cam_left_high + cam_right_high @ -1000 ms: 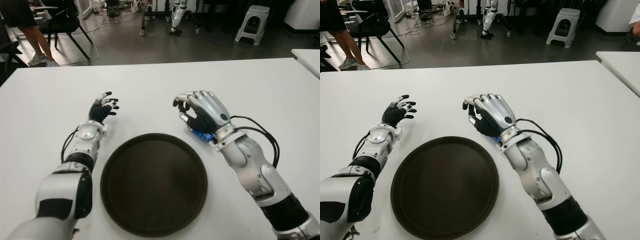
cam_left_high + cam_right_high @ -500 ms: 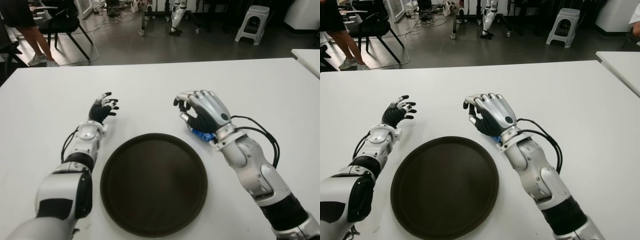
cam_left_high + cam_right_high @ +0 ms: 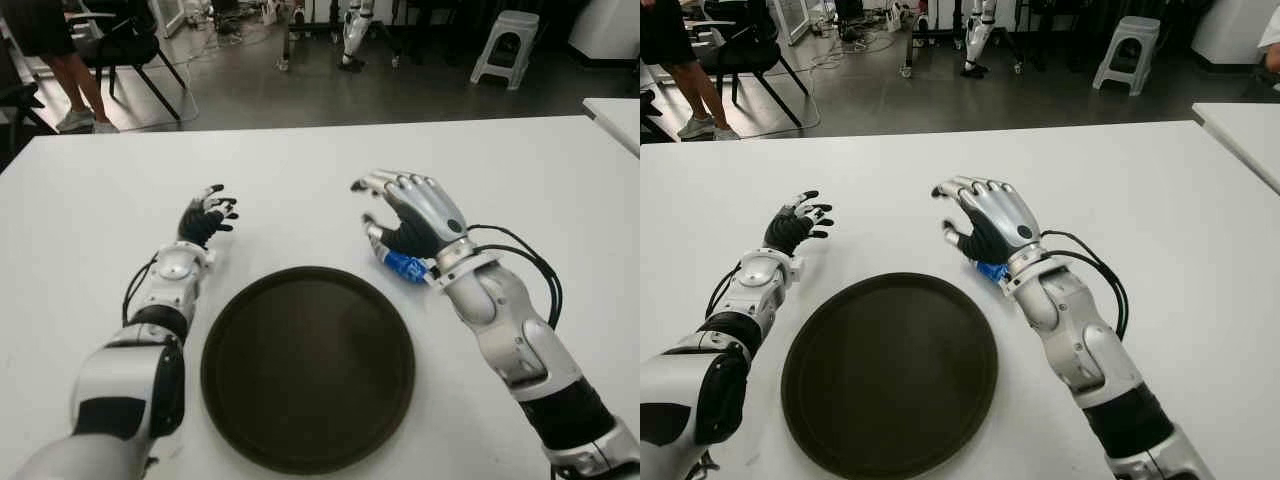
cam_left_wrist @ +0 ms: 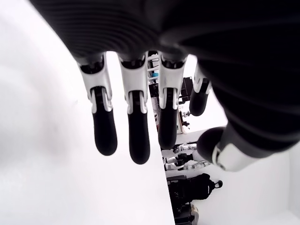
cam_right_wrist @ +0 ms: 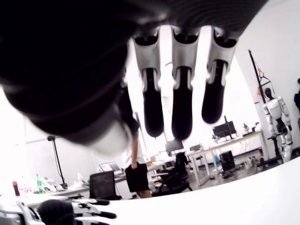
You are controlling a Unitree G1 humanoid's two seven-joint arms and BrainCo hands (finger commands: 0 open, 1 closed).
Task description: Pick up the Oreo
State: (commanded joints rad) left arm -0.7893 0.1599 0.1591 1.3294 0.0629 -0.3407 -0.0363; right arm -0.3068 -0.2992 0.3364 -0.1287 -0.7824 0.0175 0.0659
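The Oreo (image 3: 405,266), a blue packet, is lying on the white table (image 3: 520,170) just beyond the rim of the dark round tray (image 3: 308,364), tucked under the heel of the right hand (image 3: 410,212). That hand is hovering with fingers spread wide and gripping nothing, having just let go of it. The left hand (image 3: 205,215) is idling left of the tray, fingers loosely extended.
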